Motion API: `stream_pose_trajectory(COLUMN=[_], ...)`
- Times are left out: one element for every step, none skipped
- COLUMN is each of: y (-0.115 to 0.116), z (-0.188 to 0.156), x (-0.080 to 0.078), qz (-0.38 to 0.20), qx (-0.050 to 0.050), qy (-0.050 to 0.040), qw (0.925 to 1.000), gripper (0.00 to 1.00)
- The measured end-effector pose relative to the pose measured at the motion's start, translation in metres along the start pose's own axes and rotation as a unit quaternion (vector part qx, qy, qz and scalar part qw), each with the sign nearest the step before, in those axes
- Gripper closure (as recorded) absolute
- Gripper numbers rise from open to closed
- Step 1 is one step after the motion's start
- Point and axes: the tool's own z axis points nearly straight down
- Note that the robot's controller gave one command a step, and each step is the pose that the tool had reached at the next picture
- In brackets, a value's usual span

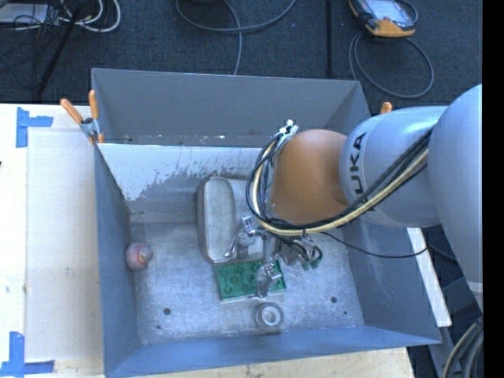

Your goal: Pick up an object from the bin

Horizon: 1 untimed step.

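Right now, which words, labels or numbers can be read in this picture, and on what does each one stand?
"UKA": on the grey arm, beside its orange cover, which hides the start of the word.
green circuit board: any print on it is too small to read.
pink ball and metal ring: no text can be seen.

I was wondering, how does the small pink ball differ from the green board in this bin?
The pink ball is round; the green board is flat and roughly rectangular. The ball lies alone near the left wall of the bin, whereas the board lies mid-floor beneath the gripper, next to a grey oblong dish. Both rest on the floor.
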Motion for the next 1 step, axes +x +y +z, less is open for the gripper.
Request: stream_pose_trajectory(y=[0.0028], z=[0.0041], x=[0.0015], qz=[-0.001], qx=[-0.002], qy=[0.0023], qw=[1.0000], gripper=[1.00])
